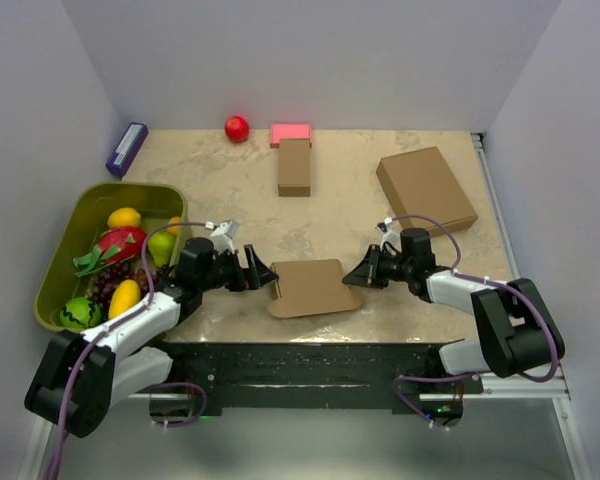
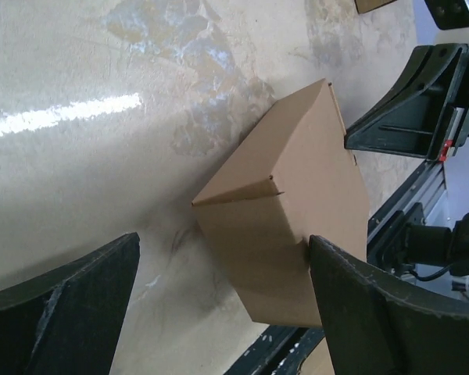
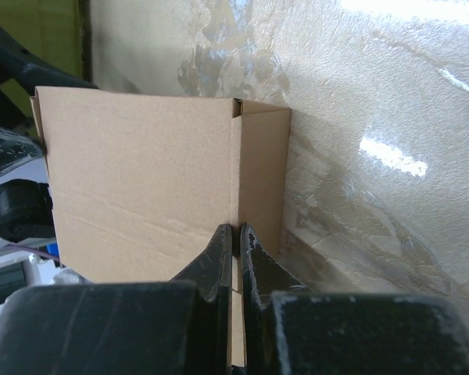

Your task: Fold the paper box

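Note:
The paper box [image 1: 310, 287] is a low brown cardboard box near the table's front edge, between my two grippers. My left gripper [image 1: 260, 272] is open at the box's left end. In the left wrist view the box [image 2: 297, 195] lies between the spread fingers, and one finger [image 2: 352, 297] touches its side. My right gripper [image 1: 358, 275] is at the box's right end. In the right wrist view it [image 3: 236, 234] is shut on a thin cardboard edge of the box [image 3: 141, 187], which stands upright in front of it.
A green bin [image 1: 130, 188] of fruit stands at the left. A narrow brown box [image 1: 294, 167], a pink block [image 1: 291, 132] and a red ball [image 1: 237, 127] lie at the back. A larger brown box [image 1: 426, 188] lies back right, a purple object [image 1: 127, 148] back left.

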